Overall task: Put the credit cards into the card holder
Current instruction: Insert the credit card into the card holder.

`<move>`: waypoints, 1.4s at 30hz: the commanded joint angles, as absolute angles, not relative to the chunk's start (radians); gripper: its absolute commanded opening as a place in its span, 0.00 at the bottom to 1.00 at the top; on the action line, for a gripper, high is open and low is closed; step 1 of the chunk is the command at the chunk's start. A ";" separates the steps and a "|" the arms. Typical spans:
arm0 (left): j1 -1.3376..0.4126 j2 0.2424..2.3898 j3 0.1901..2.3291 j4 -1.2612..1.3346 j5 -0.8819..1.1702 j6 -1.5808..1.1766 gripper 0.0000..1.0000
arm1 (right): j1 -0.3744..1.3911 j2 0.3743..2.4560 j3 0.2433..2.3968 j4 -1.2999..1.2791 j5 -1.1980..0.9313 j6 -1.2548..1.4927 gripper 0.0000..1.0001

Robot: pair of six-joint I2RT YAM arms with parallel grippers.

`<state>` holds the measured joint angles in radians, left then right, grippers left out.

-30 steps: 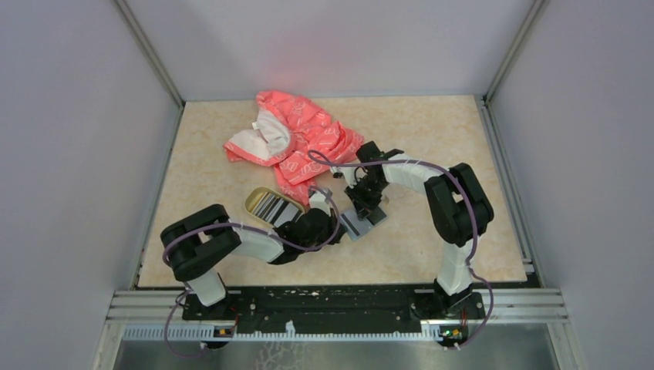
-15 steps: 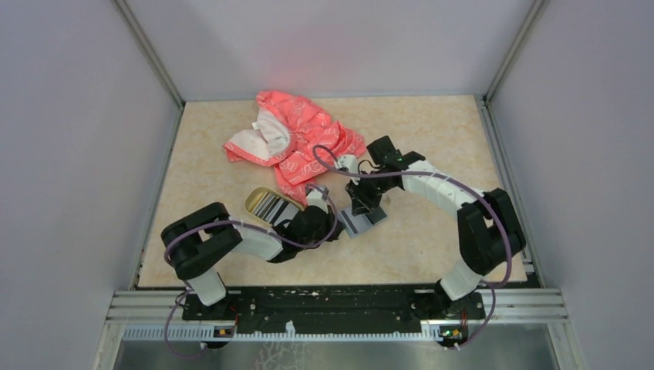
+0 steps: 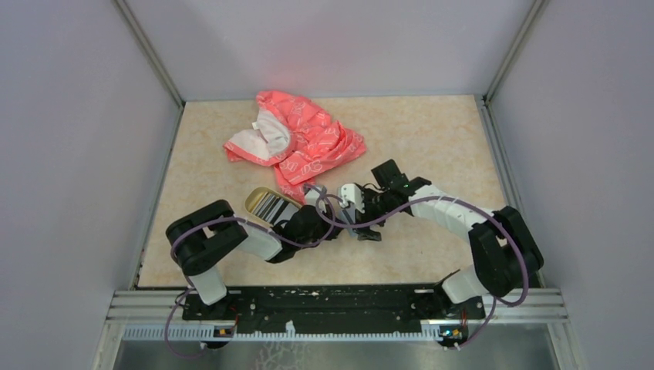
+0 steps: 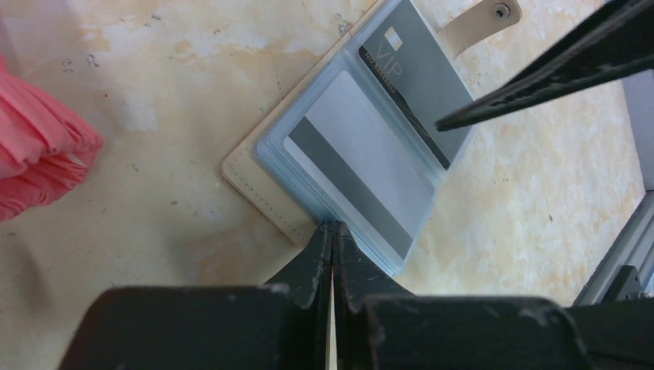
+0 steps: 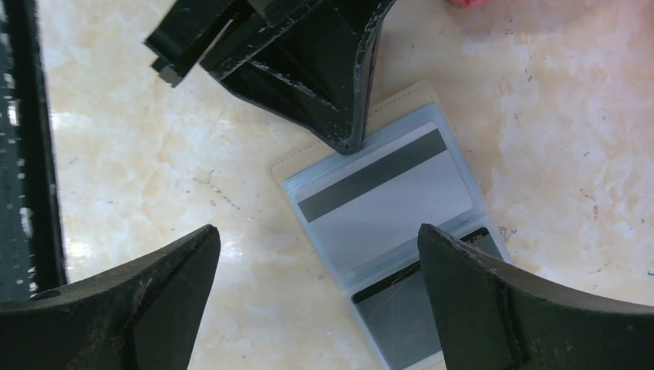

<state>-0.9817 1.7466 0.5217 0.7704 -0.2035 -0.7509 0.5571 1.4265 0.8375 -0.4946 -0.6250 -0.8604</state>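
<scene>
On the table (image 3: 432, 139), the left gripper (image 4: 332, 231), closed tight, touches the open card holder (image 4: 258, 177) at its edge; the right gripper (image 5: 316, 235) hangs above, spread wide, empty.

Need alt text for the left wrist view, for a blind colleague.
The left gripper, shut, has its tips on the near edge of the open card holder, whose clear sleeves hold a grey-striped card and a VIP card.
</scene>
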 commanded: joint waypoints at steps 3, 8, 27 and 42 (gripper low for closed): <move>-0.967 1.788 0.483 0.851 -0.167 -0.755 0.02 | 0.608 1.500 0.856 -0.386 -0.475 -0.853 0.98; -0.954 1.808 0.465 0.923 -0.136 -0.762 0.02 | 0.608 1.590 0.922 -0.425 -0.450 -0.741 0.97; -0.925 1.846 0.448 0.991 -0.089 -0.793 0.02 | 0.464 1.687 1.066 -0.499 -0.555 -0.428 0.40; -0.922 1.854 0.450 1.004 -0.077 -0.793 0.02 | 0.465 1.782 1.088 -0.523 -0.443 -0.397 0.13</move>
<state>-0.9287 1.8290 0.4629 1.0035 -0.0914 -0.7933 0.4690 1.7504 1.0401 -0.5095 -0.4709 -0.4072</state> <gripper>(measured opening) 0.025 0.134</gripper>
